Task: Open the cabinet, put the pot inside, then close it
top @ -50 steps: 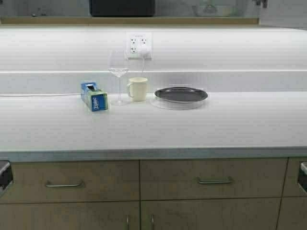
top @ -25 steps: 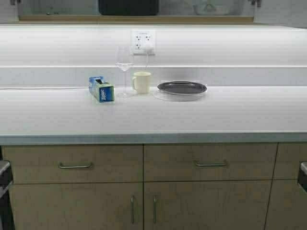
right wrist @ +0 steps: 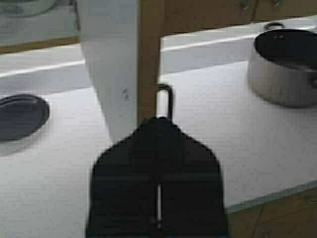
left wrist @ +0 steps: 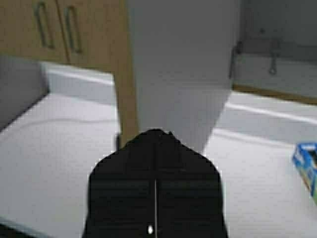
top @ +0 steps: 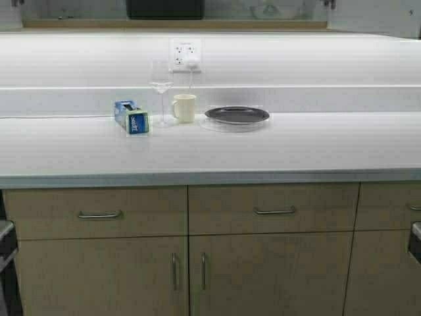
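Jaws of the left gripper [left wrist: 156, 135] and the right gripper [right wrist: 158, 121] are each pressed together along a thin seam, gripping nothing visible, each tip just short of an open door of the cabinet [right wrist: 111, 59], the right one close to that door's bar handle [right wrist: 165, 99]. The one pot [right wrist: 285, 64] stands on the desk [top: 316, 148], well apart from the right jaws and past the door's edge. The desk also carries one mug [top: 185, 107], one wine glass [top: 161, 89], one blue box [top: 131, 118] and one dark disc [top: 237, 114] in a row near the back wall, with wide bare surface between them and the front edge.
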You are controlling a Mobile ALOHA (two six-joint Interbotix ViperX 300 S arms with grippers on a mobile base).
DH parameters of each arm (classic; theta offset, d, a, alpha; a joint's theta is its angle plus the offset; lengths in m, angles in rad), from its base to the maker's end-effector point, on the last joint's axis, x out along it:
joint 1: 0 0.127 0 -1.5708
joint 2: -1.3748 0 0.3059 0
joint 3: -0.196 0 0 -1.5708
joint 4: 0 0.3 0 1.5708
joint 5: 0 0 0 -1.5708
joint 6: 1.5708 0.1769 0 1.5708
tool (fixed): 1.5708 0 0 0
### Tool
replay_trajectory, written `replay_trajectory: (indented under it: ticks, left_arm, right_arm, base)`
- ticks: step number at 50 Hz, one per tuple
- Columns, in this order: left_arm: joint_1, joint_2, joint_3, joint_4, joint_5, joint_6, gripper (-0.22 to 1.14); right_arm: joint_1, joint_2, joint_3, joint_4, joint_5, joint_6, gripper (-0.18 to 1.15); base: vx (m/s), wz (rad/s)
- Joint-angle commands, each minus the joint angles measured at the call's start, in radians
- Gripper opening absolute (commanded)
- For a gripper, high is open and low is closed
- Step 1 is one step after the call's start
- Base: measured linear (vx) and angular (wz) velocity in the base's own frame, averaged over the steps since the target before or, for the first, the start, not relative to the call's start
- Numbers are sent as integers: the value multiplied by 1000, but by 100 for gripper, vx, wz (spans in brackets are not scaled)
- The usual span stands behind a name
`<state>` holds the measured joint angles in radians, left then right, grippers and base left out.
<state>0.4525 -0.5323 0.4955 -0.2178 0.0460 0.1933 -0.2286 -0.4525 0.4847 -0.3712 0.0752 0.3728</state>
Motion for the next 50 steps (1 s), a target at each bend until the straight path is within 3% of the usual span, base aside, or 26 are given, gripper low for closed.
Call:
replay_trajectory:
  ticks: [1, 8, 32, 40, 50]
  left_arm:
    - [74, 15, -112, 5, 8, 0, 4]
    - [117, 92, -221, 5, 21, -3, 4]
    - [98, 443, -644, -21, 103, -8, 4]
    - [15, 499, -693, -26, 123, -6, 4]
    - [-71, 486, -657, -29, 126, -5, 4]
  right_arm:
    - [-71, 3, -95, -3, -2, -2, 7]
    - [-130, 67, -213, -5, 6, -2, 7]
    - [-124, 364, -568, -5, 86, -3, 7]
    - [-75, 414, -609, -5, 89, -3, 7]
    - [14, 448, -640, -5, 91, -3, 7]
  base:
    - [-5, 5]
    - [-5, 3]
    - [-2, 2]
    - [2, -1]
    - [3, -1]
